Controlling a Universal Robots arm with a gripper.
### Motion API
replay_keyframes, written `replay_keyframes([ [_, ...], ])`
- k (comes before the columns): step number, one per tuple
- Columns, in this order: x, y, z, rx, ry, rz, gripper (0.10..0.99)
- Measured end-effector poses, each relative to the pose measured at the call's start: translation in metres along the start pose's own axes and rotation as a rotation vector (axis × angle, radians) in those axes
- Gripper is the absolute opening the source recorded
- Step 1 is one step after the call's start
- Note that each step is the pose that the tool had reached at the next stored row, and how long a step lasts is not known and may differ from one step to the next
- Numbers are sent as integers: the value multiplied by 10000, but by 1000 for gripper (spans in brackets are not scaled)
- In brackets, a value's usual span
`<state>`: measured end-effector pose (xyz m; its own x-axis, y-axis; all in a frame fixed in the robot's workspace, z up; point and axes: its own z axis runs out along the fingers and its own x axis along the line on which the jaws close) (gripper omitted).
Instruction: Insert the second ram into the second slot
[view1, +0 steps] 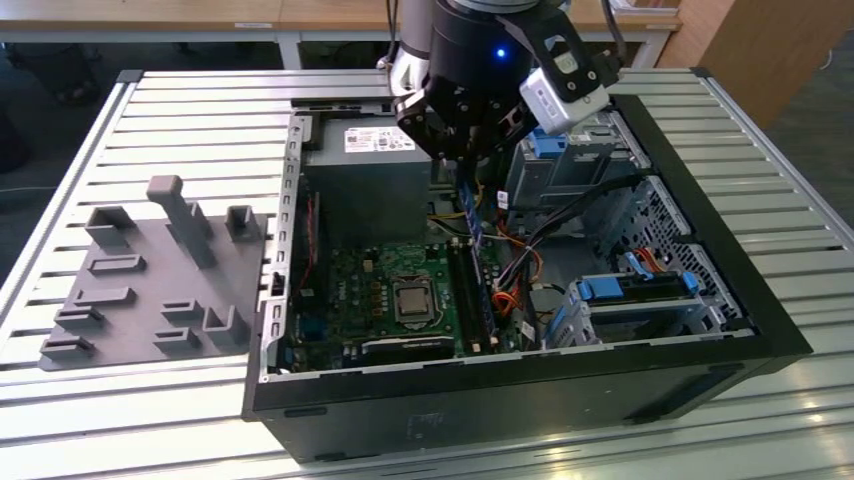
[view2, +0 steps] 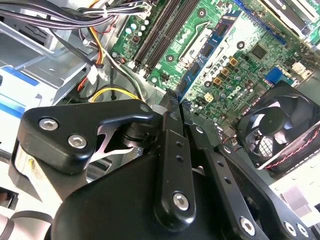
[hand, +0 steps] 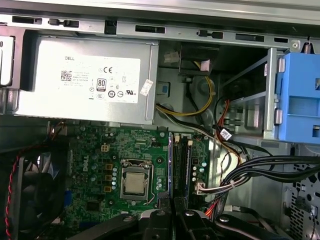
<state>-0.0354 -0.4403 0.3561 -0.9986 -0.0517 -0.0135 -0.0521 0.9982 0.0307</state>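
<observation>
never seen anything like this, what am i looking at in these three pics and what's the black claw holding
This is a robot arm above an open computer case on a slatted metal table. One picture comes from a camera off the arm and sees the whole scene; the other two come from cameras riding near its wrist, looking into the case. A grey tray with pegs lies beside the case. The black claw is the gripper, shut on a thin blue memory stick, above the green main board.
</observation>
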Motion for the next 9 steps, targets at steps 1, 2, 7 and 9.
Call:
replay_keyframes([
  [1, 0, -1, 3, 1, 0, 1, 137],
  [2, 0, -2, 5, 0, 0, 2, 137],
  [7, 0, -10, 14, -2, -1, 5, 137],
  [9, 1, -17, 20, -1, -1, 6, 137],
])
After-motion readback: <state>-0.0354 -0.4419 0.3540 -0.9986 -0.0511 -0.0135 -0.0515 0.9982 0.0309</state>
